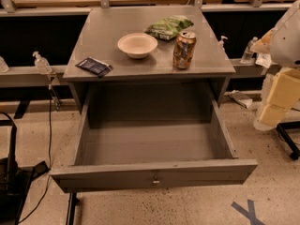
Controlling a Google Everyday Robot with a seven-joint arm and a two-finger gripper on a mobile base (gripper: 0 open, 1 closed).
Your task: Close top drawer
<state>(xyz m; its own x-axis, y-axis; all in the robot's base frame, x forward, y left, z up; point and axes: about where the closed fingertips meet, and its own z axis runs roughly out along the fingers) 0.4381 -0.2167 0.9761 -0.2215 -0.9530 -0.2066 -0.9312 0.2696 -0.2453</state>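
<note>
The top drawer (154, 172) is a deep grey box pulled far out of the grey cabinet (93, 32), toward the camera. Its wide front panel has a small round knob (155, 180) in the middle. The inside of the drawer (150, 144) holds nothing. My arm's white and cream parts show at the right edge. The gripper (274, 109) hangs there, to the right of the drawer's right wall and apart from it, higher than the cabinet top.
On the cabinet top stand a white bowl (137, 44), a green chip bag (168, 26), a soda can (184, 49) and a dark packet (94, 66). Bottles (41, 62) (248, 50) sit on the rail behind. A black stand (9, 172) and a cable are at left. Blue tape (248, 212) marks the floor.
</note>
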